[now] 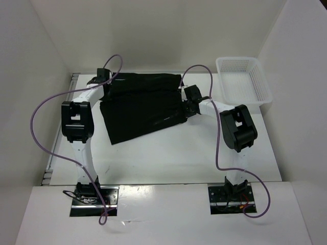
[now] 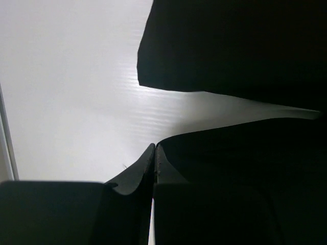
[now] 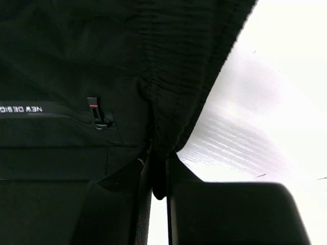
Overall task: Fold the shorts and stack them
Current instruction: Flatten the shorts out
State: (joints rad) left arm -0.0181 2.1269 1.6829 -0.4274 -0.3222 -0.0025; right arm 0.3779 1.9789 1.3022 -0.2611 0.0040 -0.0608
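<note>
When viewed from overhead, fills most of the frame as a white table (image 1: 168,158), boxed by pale walls at 9, 12 and 3 o'clock. Next in size, black shorts (image 1: 143,109), draped over the far half of that table toward 12 o'clock, left and right sides held between both grippers, near edge slanting down to a corner at 7 o'clock of the cloth and resting on the surface. At 2 o'clock from the table's middle, white mesh basket (image 1: 222,81), standing apart from the shorts. At 10 o'clock of the cloth, left gripper (image 1: 106,81); from its wrist camera, fingers (image 2: 143,171) pressed together with the dark fabric edge meeting the tips, by all appearance pinching a corner of the shorts. At 3 o'clock of the cloth, right gripper (image 1: 185,98); from its wrist camera, fingers (image 3: 181,178) clamped on the gathered, ribbed waistband. Looping off both arms, purple cables (image 1: 38,109). Smallest, near the waistband: zipper pull (image 3: 97,115) and, at 9 o'clock of it, pale printed lettering (image 3: 20,108), reading mirrored.
</note>
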